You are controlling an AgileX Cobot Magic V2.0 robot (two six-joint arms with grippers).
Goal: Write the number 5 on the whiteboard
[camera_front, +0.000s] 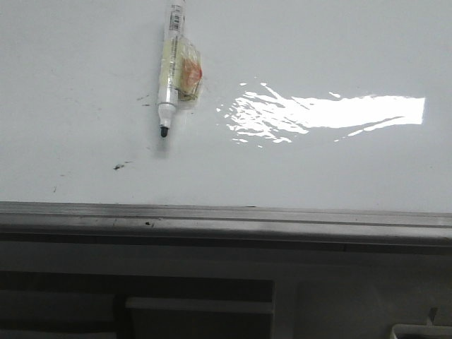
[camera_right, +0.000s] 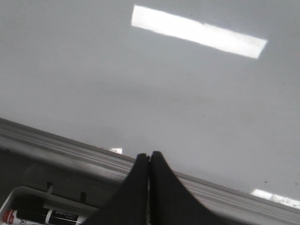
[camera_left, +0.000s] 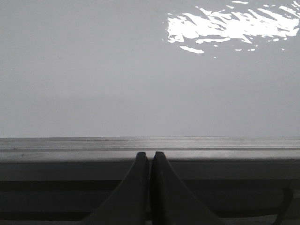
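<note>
Below the grey frame edge, dim grey furniture panels; nearby, a pale tray corner.

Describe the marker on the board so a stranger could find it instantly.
Start at the whiteboard with the bright glare patch. Just left of that glare lies the marker, uncapped, black tip toward the grey frame. Yellowish tape wrapped round its white barrel sets it apart from the small dark smudges nearby.

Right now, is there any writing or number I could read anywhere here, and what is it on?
Nothing reads clearly.
Marker on the whiteboard: tiny print along the barrel, too small to read.
Marker in the tray: white letters on black, too blurred to read.
Whiteboard: only dark smudges, no number.
</note>
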